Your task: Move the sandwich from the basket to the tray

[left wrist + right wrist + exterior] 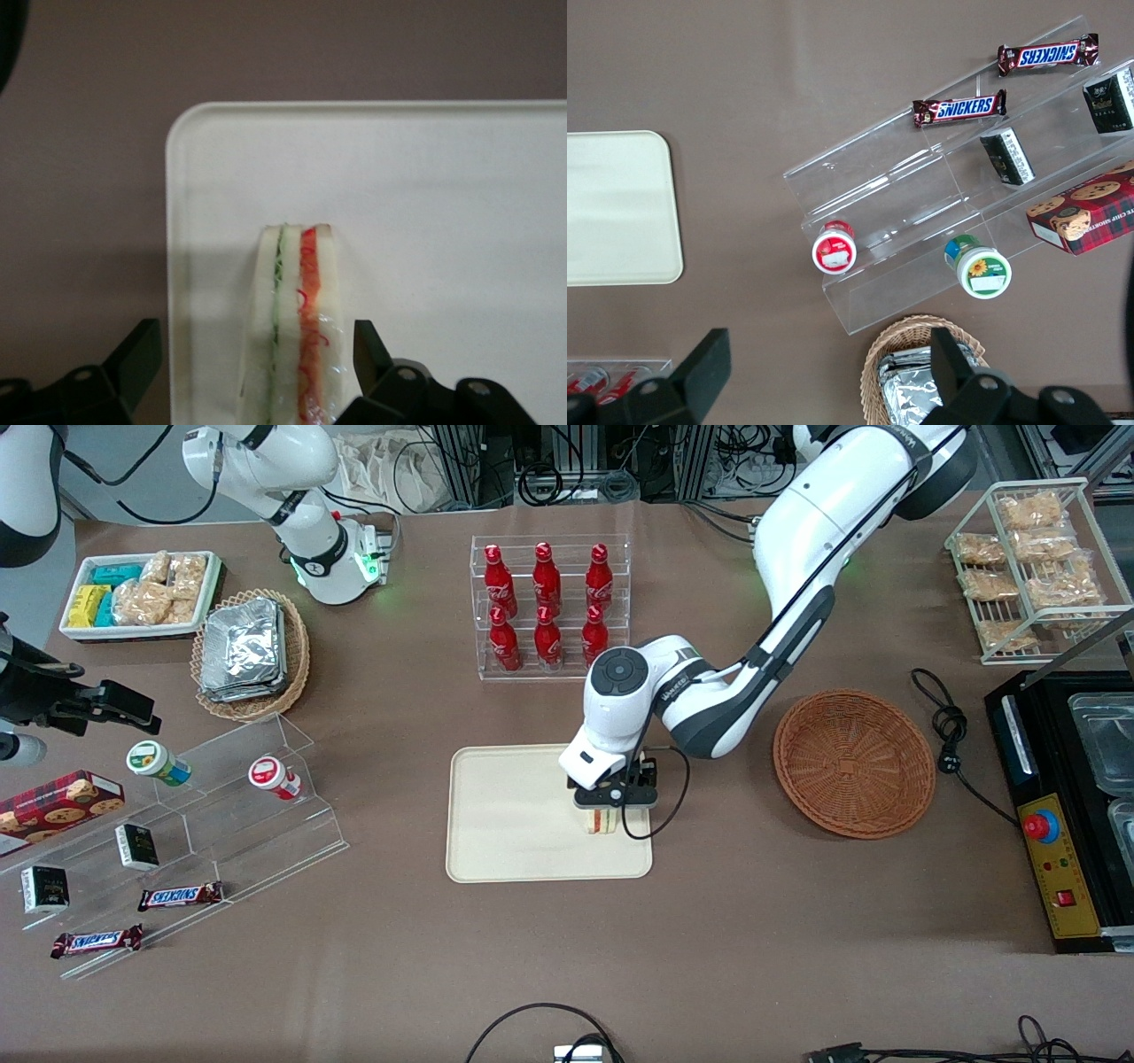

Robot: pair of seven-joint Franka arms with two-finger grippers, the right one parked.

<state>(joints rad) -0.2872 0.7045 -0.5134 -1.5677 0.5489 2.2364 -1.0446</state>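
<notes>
The sandwich stands on its edge on the cream tray, near the tray edge that faces the basket. Its green and red filling layers show along the top. My left gripper hangs straight over it, open, one black finger close beside the bread and the other finger well clear, out over the tray's rim. The reddish-brown wicker basket lies empty beside the tray, toward the working arm's end. The tray's corner also shows in the right wrist view.
A clear rack of red bottles stands farther from the front camera than the tray. Toward the parked arm's end are an acrylic step stand with snacks, a tan basket of foil packs and a white snack bin. A black machine and cable flank the basket.
</notes>
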